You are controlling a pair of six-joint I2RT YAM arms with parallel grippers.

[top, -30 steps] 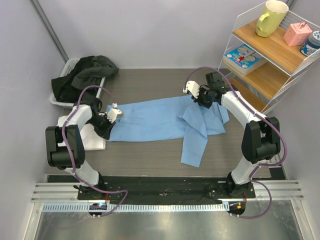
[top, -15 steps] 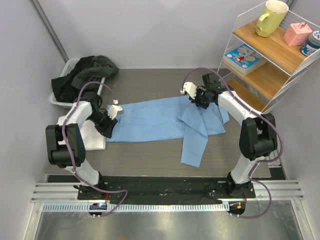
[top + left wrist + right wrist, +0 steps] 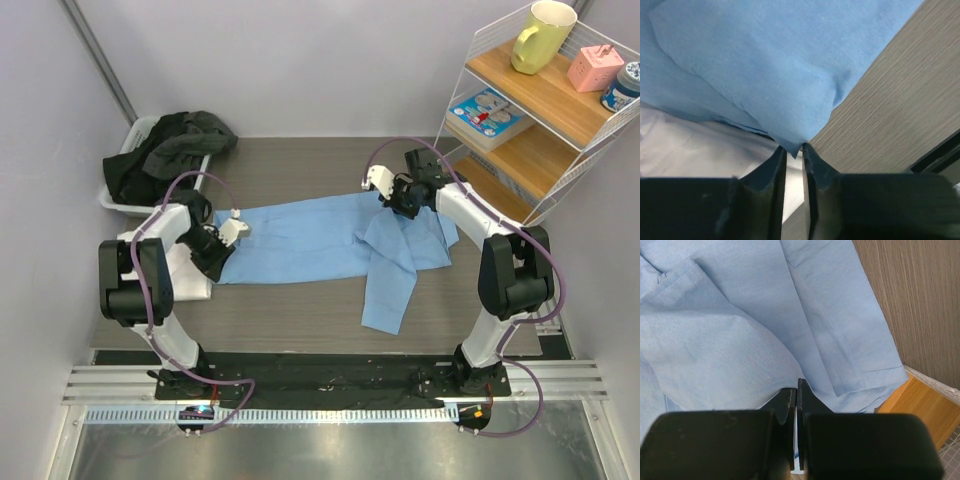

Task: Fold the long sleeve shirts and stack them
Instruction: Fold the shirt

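Light blue shirt (image 3: 300,240) lies stretched across the middle of the frame on the table (image 3: 300,165), with one sleeve flopped toward lower centre. White shirt (image 3: 180,275) sits at left, partly under the blue hem and the left arm.

Right gripper (image 3: 383,192) is at the upper right of the cloth, jaws together, pinching a fold of blue that tents up to its tips in the wrist view. Left gripper (image 3: 236,226) is at the left end, jaws a little apart, with a blue corner right at the mouth. It looks to be closing on it, but the wrist view is too tight to be sure.

Step, as I judge it: getting a hold on both ends for a fold. To do it well, the left should bite deeper on the corner, taking blue only and not the white beneath, before either arm lifts. Then move both ends level so the edges land square.
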